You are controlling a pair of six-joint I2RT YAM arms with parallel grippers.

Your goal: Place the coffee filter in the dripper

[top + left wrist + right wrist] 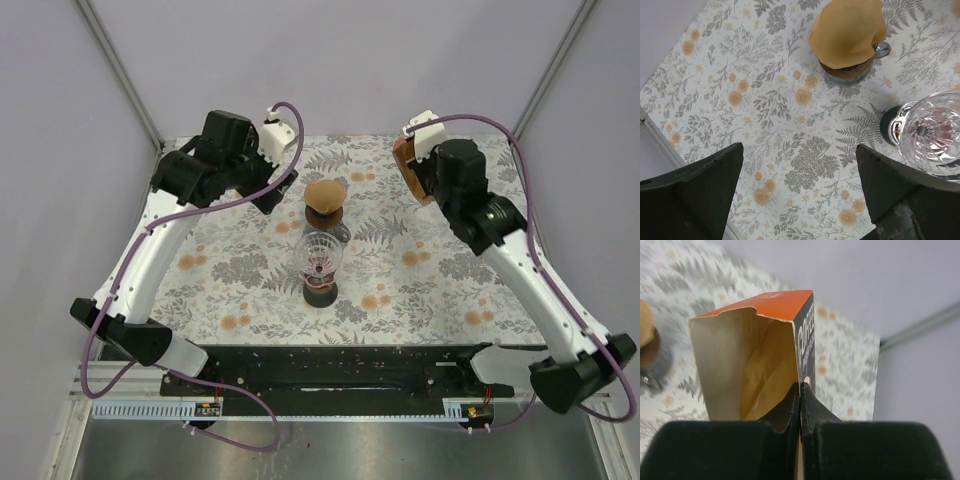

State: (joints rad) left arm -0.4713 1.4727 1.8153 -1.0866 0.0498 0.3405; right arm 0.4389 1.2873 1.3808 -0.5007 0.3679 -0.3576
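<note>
A brown paper coffee filter (325, 193) lies draped like a dome over a small cup with a metal handle (850, 72); the left wrist view shows the filter at top centre (847, 32). The clear glass dripper (320, 255) stands on a black base just in front of it, and appears at the right edge of the left wrist view (935, 132). My left gripper (270, 196) (799, 192) is open and empty, hovering left of the filter. My right gripper (424, 178) (800, 387) is shut on the side wall of an orange and black filter box (755, 350) at the back right.
The filter box (406, 168) is held open, with brown filters (767, 375) inside. The floral tablecloth (420, 280) covers the table. Purple walls and metal frame posts (120, 70) close in the back corners. The table's left edge (660, 140) is near my left gripper.
</note>
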